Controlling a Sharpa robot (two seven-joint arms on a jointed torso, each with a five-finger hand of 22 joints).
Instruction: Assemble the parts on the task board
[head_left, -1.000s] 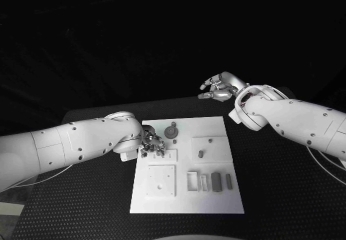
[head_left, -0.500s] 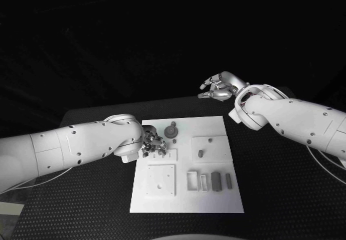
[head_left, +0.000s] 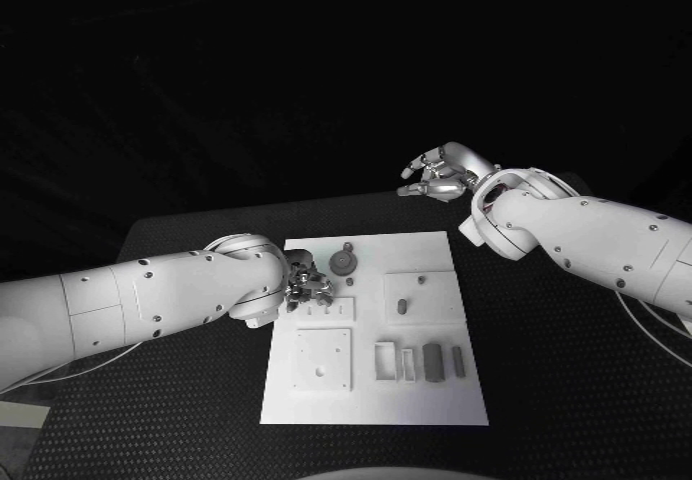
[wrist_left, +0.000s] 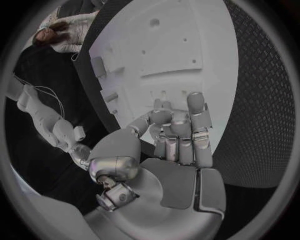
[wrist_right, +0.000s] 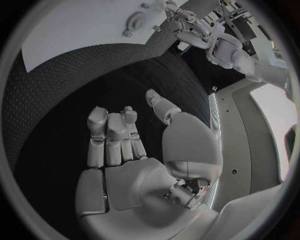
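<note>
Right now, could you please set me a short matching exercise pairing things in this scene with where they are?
Things:
1. left hand
2. right hand
3. round geared part
4. task board

Places:
A. raised beyond the board's far edge
B. middle of the black table
C. over the board's left side
D. far part of the board

Pairs: 1-C, 2-A, 3-D, 4-B

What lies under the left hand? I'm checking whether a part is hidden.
The silver left hand hovers over the white task board, beside the round grey gear part. Its fingers cover whatever lies directly beneath.
</note>
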